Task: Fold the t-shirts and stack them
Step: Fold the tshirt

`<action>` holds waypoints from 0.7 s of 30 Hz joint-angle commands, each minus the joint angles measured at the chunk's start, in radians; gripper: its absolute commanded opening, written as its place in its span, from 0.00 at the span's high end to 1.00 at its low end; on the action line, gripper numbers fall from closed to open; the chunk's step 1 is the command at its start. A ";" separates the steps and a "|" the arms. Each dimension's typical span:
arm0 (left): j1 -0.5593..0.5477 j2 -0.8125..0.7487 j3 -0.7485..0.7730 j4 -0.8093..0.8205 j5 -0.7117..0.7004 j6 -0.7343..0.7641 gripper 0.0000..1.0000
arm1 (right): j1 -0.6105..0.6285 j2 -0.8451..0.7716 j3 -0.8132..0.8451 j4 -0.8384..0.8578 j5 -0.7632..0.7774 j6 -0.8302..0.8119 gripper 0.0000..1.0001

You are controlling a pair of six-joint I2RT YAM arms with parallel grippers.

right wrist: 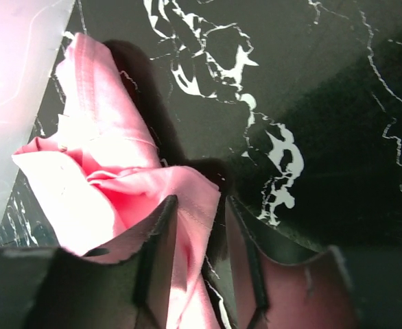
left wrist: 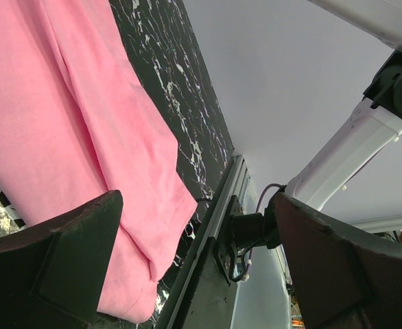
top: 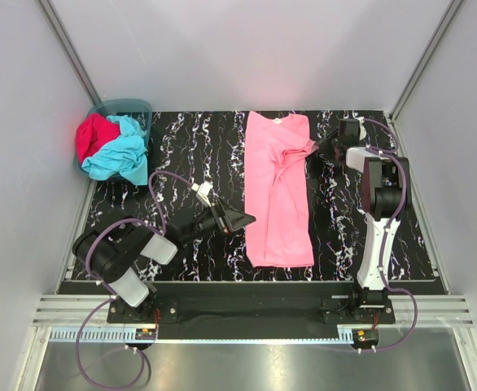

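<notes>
Over at the far left the basket [top: 120,103] holds the red tee [top: 92,137] and the turquoise tee [top: 126,156], bunched together and spilling over its rim, so to my eye neither has been folded yet. Nearer me, the left gripper [top: 240,218] hangs low over the dark marbled surface [top: 190,155], pointing right at the long left edge of the pink tee [top: 277,195]. Its jaws are spread about as wide as they go, with nothing in them. I'd say it is parked there to leave the cloth free while the other arm works. The pink tee lies in the middle of the surface as a long strip running near to far, collar at the far end. Its near hem is flat and tidy, and its far right shoulder is rumpled into a heap. That heap is where the right gripper [right wrist: 201,205] has its nose: its jaws stand partly apart, straddling a fold of the pink sleeve. A dark gap shows beside the cloth, so they look set around it rather than pinched onto it. My guess is that the sleeve is being tucked in, to square the strip up before it is folded crosswise.
</notes>
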 commanded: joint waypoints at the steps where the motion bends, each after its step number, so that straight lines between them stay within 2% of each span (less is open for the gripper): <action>1: -0.003 -0.003 -0.004 0.111 0.007 0.032 0.03 | 0.004 -0.047 -0.009 0.010 0.032 -0.004 0.57; 6: -0.003 0.016 -0.002 0.148 0.010 0.014 0.04 | 0.004 -0.036 -0.003 0.011 -0.002 0.016 0.56; 15: -0.001 -0.029 -0.009 0.114 0.007 0.029 0.04 | 0.006 0.004 -0.016 0.080 -0.043 0.059 0.62; 21: -0.001 -0.044 -0.002 0.105 0.007 0.028 0.04 | 0.015 0.016 -0.018 0.090 -0.040 0.065 0.62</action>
